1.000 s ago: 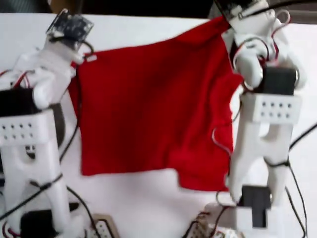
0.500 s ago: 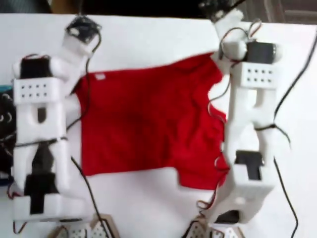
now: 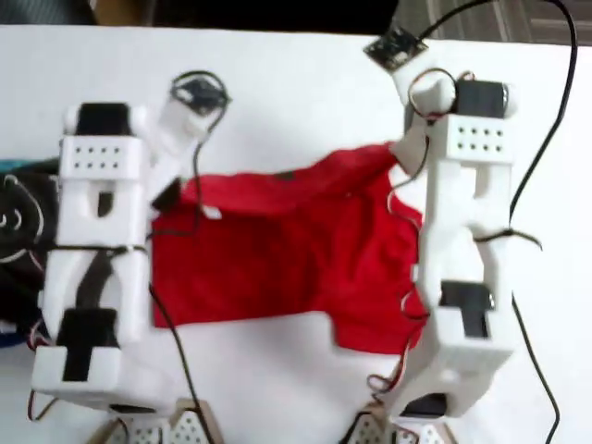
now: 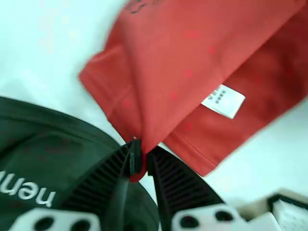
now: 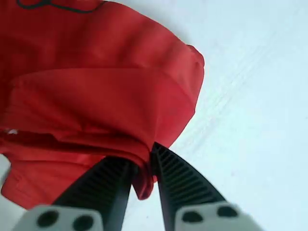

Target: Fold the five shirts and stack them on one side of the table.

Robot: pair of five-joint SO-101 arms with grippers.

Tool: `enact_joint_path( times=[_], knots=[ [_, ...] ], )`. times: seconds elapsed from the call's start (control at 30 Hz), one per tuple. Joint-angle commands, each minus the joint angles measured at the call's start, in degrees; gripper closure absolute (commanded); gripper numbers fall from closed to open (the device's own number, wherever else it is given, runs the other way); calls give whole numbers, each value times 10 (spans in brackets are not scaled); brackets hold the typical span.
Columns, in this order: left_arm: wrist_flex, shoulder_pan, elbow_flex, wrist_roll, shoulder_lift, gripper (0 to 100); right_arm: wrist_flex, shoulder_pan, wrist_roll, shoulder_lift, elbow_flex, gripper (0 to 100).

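A red shirt [image 3: 287, 250] lies spread on the white table [image 3: 296, 83], its far edge lifted and folding toward the near side. My left gripper [image 4: 140, 161] is shut on the shirt's far left edge [image 4: 187, 62], next to a white label [image 4: 222, 101]. My right gripper [image 5: 143, 168] is shut on the bunched far right corner of the red shirt [image 5: 96, 101]. In the high view the left arm [image 3: 97, 250] stands at the shirt's left side and the right arm [image 3: 462, 231] at its right side.
A dark green shirt [image 4: 43, 159] with pale print lies under the left gripper, at the table's left edge [image 3: 18, 208]. Bare white table [image 5: 260, 96] extends beyond the shirt's far edge. Cables [image 3: 546, 120] trail around the right arm.
Both grippers have drawn the red shirt's far edge toward the near side, so the far part now lies folded over. Both arms still hold the far edge.
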Motion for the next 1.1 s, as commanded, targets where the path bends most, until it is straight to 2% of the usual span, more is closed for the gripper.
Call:
enact_joint_path(
  times=[0.0,0.13,0.37,0.47,0.77,0.9,1.07],
  knots=[
    [19,4,14,-5,-20,975,7,4,4,-118,101,978],
    [-1,14,114,-8,-91,975,-10,7,14,-221,245,978],
    [-116,16,386,-11,-261,975,-58,9,33,-368,470,978],
    [-141,16,461,-11,-303,975,-68,22,45,-424,538,978],
    [-167,15,544,-11,-331,975,-71,124,142,-530,674,978],
    [-172,18,553,-11,-328,975,-101,132,155,-547,738,978],
    [-239,16,621,-8,-327,975,-161,129,154,-549,804,978]
  ],
)
